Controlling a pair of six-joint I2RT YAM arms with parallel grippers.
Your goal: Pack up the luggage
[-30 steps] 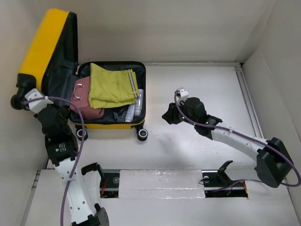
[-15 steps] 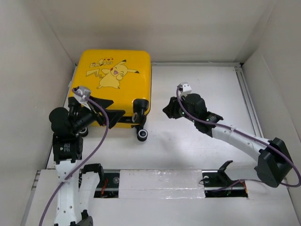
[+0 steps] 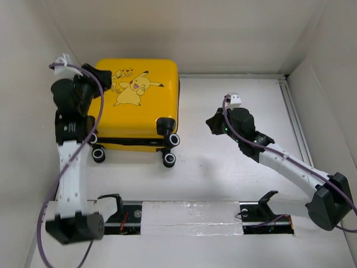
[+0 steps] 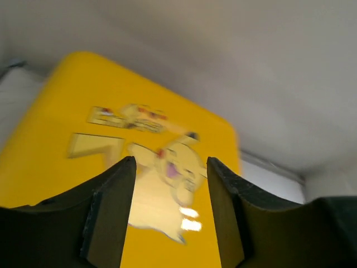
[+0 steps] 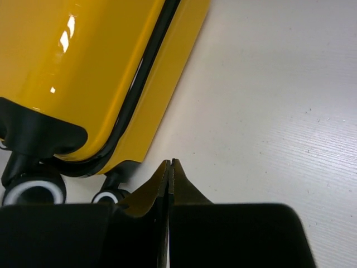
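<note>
The yellow Pikachu suitcase (image 3: pixel 136 103) lies shut and flat at the back left of the table, its black wheels (image 3: pixel 169 159) facing me. My left gripper (image 3: pixel 104 75) is open and empty, raised over the lid's back left corner. In the left wrist view the lid (image 4: pixel 56 134) and its print show between the spread fingers (image 4: pixel 111 212). My right gripper (image 3: pixel 211 121) is shut and empty, over bare table to the right of the suitcase. In the right wrist view its closed tips (image 5: pixel 170 163) point near the suitcase's wheeled corner (image 5: pixel 67 84).
White walls close the workspace at the left, back and right. A rail (image 3: pixel 294 120) runs along the table's right edge. The arm bases and black mounts (image 3: pixel 262 209) sit at the near edge.
A second ago the suitcase stood open with clothes inside; now its lid is down. My left gripper rose from the near left corner to above the lid. My right gripper drifted slightly right.
</note>
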